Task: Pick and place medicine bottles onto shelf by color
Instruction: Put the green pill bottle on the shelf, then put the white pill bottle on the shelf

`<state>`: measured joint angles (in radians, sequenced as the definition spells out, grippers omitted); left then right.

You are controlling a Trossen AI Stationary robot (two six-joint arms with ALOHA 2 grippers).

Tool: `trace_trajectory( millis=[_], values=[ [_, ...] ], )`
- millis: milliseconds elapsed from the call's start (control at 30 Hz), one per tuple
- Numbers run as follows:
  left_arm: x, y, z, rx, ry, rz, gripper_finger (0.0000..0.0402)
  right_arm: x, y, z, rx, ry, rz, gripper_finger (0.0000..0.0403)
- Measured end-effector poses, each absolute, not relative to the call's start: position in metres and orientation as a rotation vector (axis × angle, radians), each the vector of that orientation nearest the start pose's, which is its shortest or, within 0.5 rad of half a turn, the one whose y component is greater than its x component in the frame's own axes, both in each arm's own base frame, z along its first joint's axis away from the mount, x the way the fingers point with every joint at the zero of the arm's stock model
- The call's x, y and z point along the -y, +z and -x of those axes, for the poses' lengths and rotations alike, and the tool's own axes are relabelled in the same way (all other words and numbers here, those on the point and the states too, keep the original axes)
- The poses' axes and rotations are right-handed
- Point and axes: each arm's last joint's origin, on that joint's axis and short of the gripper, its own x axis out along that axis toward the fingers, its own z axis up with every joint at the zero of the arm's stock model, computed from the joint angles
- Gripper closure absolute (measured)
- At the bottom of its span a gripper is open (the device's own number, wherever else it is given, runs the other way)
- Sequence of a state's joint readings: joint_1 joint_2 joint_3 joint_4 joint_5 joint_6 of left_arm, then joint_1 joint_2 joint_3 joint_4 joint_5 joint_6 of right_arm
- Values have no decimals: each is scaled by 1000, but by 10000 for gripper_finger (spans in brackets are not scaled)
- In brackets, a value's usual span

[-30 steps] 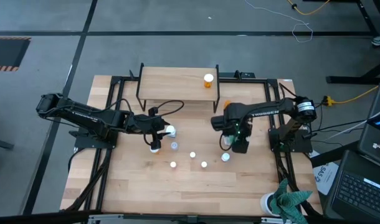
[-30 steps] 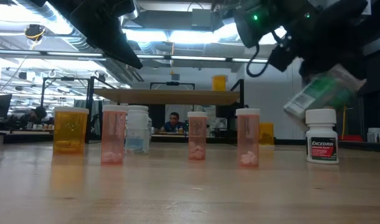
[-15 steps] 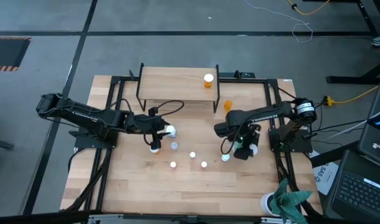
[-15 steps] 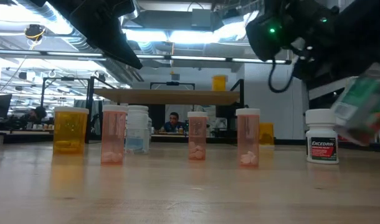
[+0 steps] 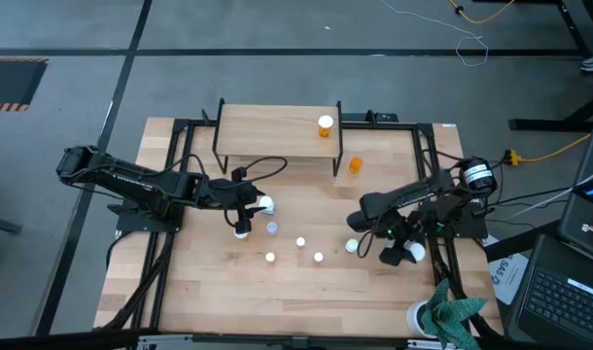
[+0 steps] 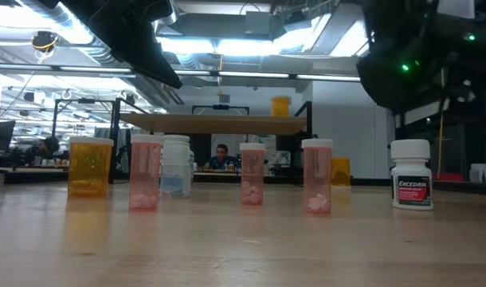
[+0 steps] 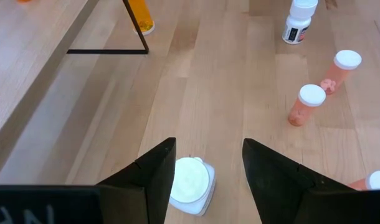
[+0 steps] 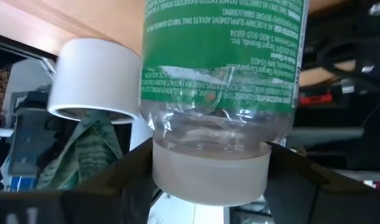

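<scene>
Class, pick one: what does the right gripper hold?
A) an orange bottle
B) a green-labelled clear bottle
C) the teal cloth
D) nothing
B: in the right wrist view the right gripper clamps a clear bottle with a green label between its fingers.

I'm working in what looks like a robotics lab inside a big open industrial hall. From above I see a grey concrete floor (image 5: 73, 29) with painted lines, loose cables (image 5: 471, 39) trailing across it, and a laptop (image 5: 569, 287) beside the wooden table (image 5: 228, 301). At table height I look past a row of bottles to exposed ducts (image 6: 219, 24), strip lights (image 6: 251, 46) and a person (image 6: 222, 156) seated far back among workbenches.
</scene>
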<state>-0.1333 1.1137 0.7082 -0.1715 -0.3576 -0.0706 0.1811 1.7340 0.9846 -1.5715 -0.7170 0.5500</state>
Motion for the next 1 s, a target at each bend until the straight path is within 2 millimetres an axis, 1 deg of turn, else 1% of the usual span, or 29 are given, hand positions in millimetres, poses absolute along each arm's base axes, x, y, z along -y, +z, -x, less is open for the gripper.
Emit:
trace_trajectory(
  millis=[133,267,567,833,1000],
  values=[
    [21,247,-231,-553,237,-74,221,-58,171,-210,-2434,-201,-909,137],
    [21,247,-231,-553,237,-75,221,-58,171,-210,-2431,-165,-899,131],
    [21,247,-231,-553,237,-75,221,-52,180,-223,-2356,-141,-916,126],
    [21,247,-231,-553,237,-75,221,-37,193,-240,-2239,-234,-725,126],
    [21,247,-231,-553,237,-75,221,-32,207,-255,-2127,-253,-634,126]
  ],
)
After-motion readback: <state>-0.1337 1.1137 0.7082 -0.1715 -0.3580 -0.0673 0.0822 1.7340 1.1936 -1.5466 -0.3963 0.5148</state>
